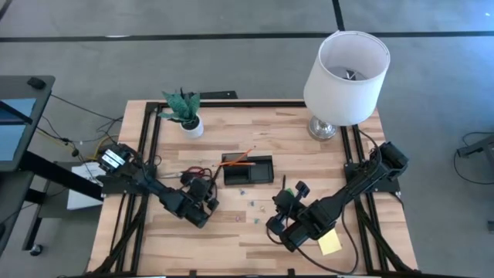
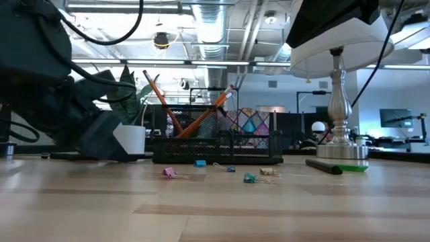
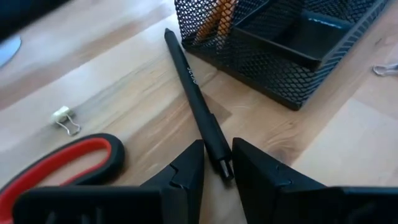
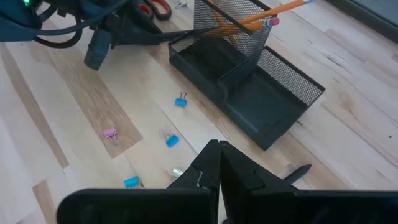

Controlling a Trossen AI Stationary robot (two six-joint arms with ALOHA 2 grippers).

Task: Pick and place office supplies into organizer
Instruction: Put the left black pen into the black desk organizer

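A black pen (image 3: pixel 196 93) lies on the wooden table beside the black mesh organizer (image 3: pixel 292 56), which holds orange pencils (image 2: pixel 181 114). My left gripper (image 3: pixel 217 146) is low at the table, its fingers narrowly apart on either side of the pen's near end. The red-handled scissors (image 3: pixel 62 162) lie just beside it. My right gripper (image 4: pixel 219 162) hovers shut and empty above the table, on the organizer's (image 1: pixel 247 168) near right. My left gripper has the pen's near end (image 3: pixel 222 168) between its fingertips, coming slanting down from the table's near left, roughly along the pen. Whether the fingers touch the pen I cannot tell. The pen lies flat on the table.
Small binder clips (image 4: pixel 172 140) (image 2: pixel 168 173) are scattered in front of the organizer. Another black pen (image 2: pixel 322 166) and a green block (image 2: pixel 349 168) lie toward the right. A yellow sticky pad (image 1: pixel 329 244) lies near the right arm. The lamp (image 1: pixel 346 73) and the potted plant (image 1: pixel 184 112) stand at the back.
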